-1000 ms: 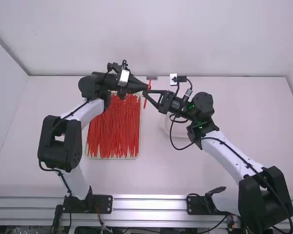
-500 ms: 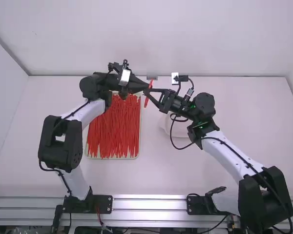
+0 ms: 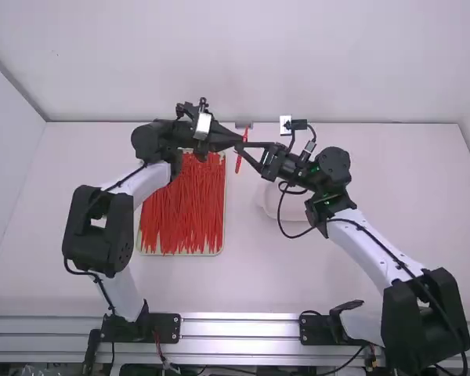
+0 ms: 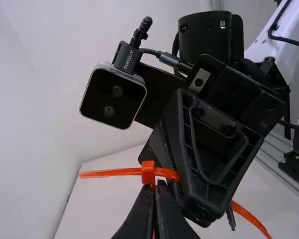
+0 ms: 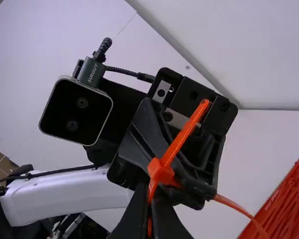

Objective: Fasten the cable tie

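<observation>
The thin orange-red plastic cable tie (image 4: pixel 148 172) is pinched between both my end effectors, in the air above the far middle of the white surface (image 3: pixel 392 172). From above it reads as a short red sliver hanging between the two tips. My left wrist view shows more. The square head sits right on top of my left end effector (image 4: pixel 153 191), which is closed narrow on the tie. The strap runs level out to one side, and a curve of it passes behind the other arm's tip. My right wrist view shows the tail rising aslant across the face of my left end effector, with the head just above my right end effector (image 5: pixel 147 199), likewise clamped narrow on the tie.

In the high view, my left arm stretches out toward 3 o'clock and my right arm toward 10 o'clock, so the tips meet nose to nose. At about 7 o'clock of the tie lies a pale flat rectangular tray (image 3: pixel 219 249) holding a thick pile of loose red cable ties (image 3: pixel 184 204).
</observation>
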`<act>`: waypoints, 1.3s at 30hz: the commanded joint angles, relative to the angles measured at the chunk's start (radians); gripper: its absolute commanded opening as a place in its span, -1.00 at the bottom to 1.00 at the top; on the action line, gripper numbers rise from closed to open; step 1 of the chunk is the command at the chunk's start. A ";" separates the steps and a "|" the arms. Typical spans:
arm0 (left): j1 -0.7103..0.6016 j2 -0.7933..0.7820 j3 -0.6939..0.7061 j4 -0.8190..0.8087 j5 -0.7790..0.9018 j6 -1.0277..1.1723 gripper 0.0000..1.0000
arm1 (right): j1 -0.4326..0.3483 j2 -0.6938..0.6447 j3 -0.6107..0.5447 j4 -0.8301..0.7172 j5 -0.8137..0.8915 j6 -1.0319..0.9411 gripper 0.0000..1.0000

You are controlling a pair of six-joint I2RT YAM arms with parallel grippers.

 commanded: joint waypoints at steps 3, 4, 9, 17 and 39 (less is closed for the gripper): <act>-0.005 -0.017 -0.021 0.013 0.087 0.016 -0.97 | -0.061 0.002 0.033 0.025 0.103 0.014 -1.00; -0.005 -0.017 -0.021 0.013 0.087 0.024 -0.97 | -0.065 0.002 0.033 0.024 0.102 0.023 -1.00; -0.005 -0.017 -0.031 0.013 0.087 0.045 -0.97 | -0.077 0.002 0.033 0.051 0.102 0.030 -1.00; -0.005 -0.026 -0.060 0.013 0.087 0.082 -0.97 | -0.096 0.002 0.033 0.069 0.108 0.040 -1.00; 0.060 -0.026 -0.057 0.011 0.086 0.068 -0.97 | -0.069 0.001 0.032 0.095 0.048 0.056 -0.37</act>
